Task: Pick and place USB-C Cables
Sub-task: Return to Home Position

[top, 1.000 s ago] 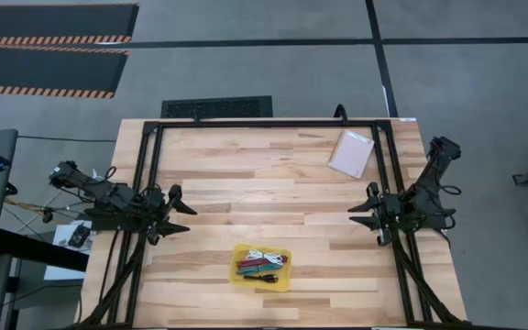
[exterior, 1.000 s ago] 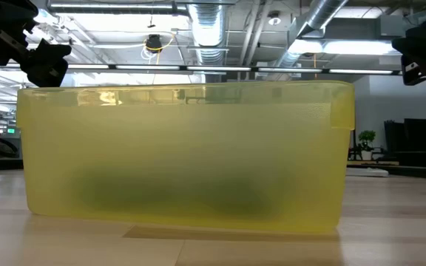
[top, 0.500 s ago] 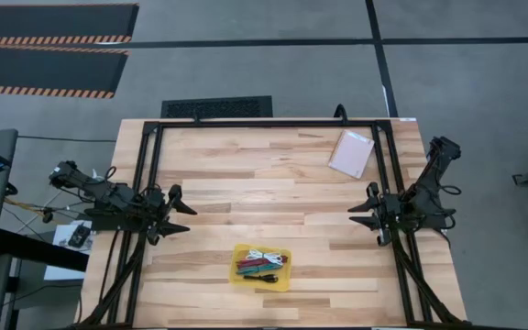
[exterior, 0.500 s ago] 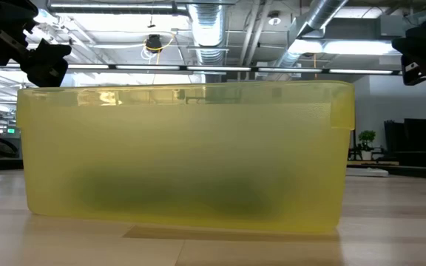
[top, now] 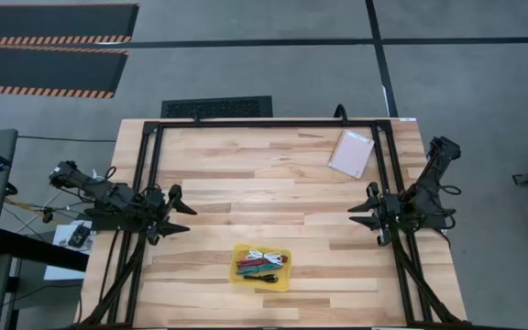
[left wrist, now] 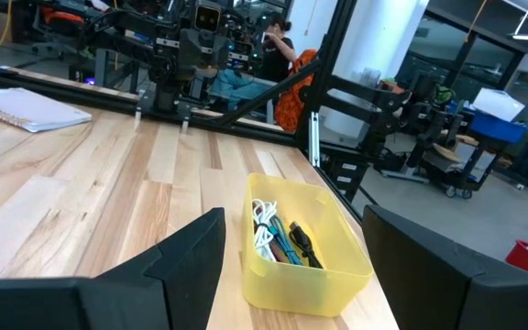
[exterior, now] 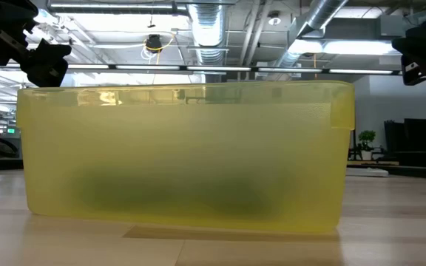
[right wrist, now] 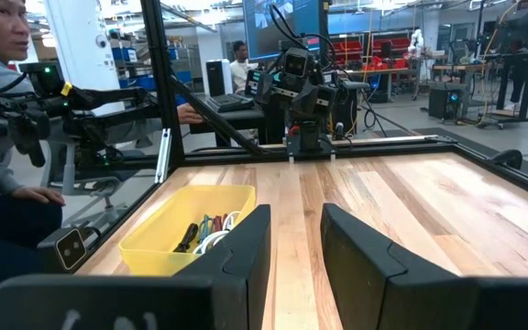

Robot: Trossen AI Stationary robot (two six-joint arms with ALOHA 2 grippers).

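Cables [top: 262,264] lie in the yellow tray [top: 285,280], left claw [top: 181,211] and right claw [top: 361,207] spread wide (both empty).

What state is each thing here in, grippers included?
Left gripper: open, empty, at the left edge of the table.
Right gripper: open, empty, at the table's right edge.
Yellow tray: upright on the table, holding the cables.
USB-C cables: bundled, lying inside the yellow tray.
Pale pink packet: flat on the table, apart from the tray.

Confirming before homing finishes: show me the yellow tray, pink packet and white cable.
yellow tray [left wrist: 305,289], left wrist view, near wall
pink packet [top: 351,154], high view, its middle
white cable [left wrist: 262,234], left wrist view, its loops
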